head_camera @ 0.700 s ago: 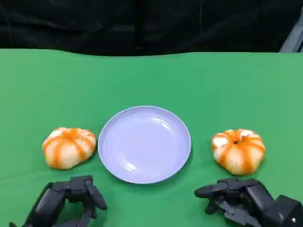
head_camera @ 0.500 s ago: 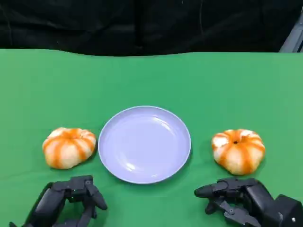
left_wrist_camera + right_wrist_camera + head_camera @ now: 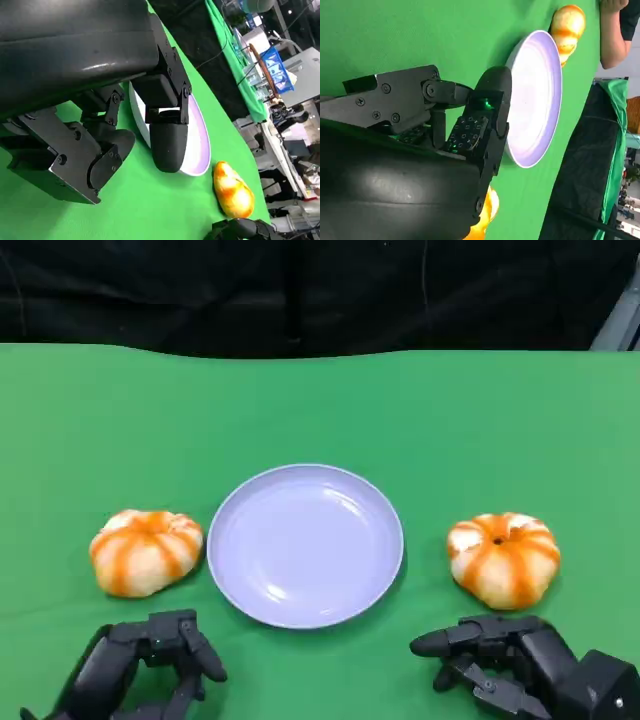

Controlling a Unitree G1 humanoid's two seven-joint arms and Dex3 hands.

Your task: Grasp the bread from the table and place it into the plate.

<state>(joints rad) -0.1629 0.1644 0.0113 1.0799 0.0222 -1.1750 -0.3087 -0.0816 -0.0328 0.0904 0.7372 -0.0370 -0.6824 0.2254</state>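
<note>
Head view: nearest me, my left hand (image 3: 150, 665) and right hand (image 3: 505, 665) rest with fingers parted, holding nothing. Beyond them the lavender plate (image 3: 305, 545) lies bare, one bread (image 3: 146, 551) left of it, another bread (image 3: 503, 558) right, on the green worktop (image 3: 320, 410).

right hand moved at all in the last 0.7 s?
No. In the head view the right hand sits at the same spot just below the right bread, level with the plate's near rim, holding nothing, fingers apart.
</note>
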